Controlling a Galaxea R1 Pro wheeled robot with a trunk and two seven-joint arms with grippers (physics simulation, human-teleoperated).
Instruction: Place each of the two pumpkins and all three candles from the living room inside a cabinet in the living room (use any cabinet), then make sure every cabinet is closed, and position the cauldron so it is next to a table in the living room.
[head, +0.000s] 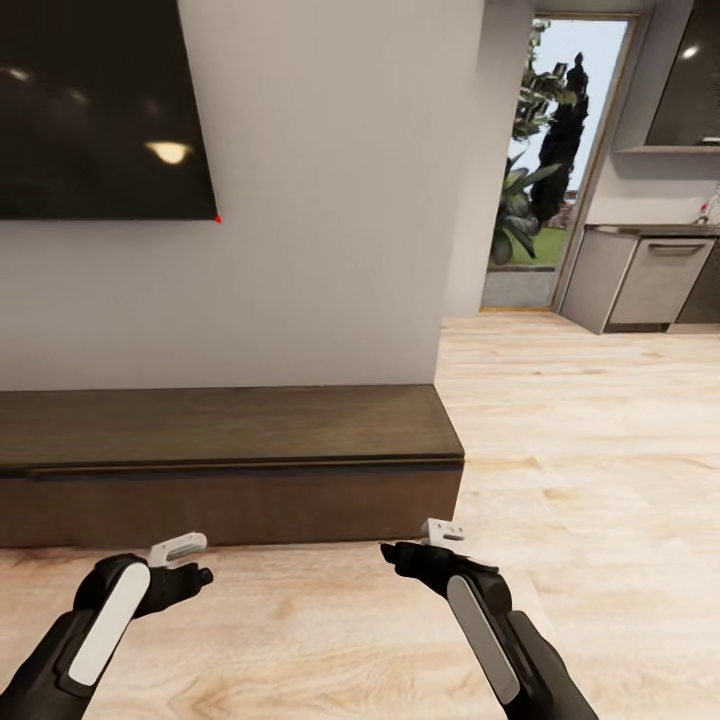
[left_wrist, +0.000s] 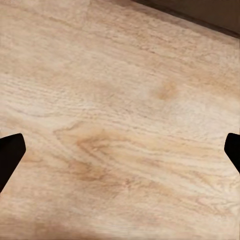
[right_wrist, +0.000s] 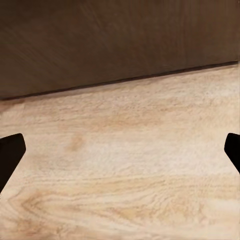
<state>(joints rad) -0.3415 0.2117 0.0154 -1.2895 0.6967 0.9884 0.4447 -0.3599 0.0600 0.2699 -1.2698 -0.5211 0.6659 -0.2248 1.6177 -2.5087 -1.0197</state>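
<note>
The cabinet (head: 230, 460), long, low and dark brown, stands against the white wall straight ahead, its flat fronts shut. My left gripper (head: 190, 563) hovers over the wood floor just before the cabinet's front, left of centre. My right gripper (head: 422, 545) hangs near the cabinet's right end. Both are open and hold nothing. In the left wrist view the left gripper (left_wrist: 120, 150) spreads over bare floor, a strip of cabinet (left_wrist: 200, 12) beyond it. The right gripper (right_wrist: 120, 150) faces the cabinet front (right_wrist: 120, 40). The pumpkins, candles, cauldron and table are out of view.
A large black screen (head: 100, 100) hangs on the wall above the cabinet. Light wood floor (head: 600, 450) stretches to the right towards a glass doorway (head: 555, 170) with plants outside. Grey kitchen units (head: 650, 275) stand at the far right.
</note>
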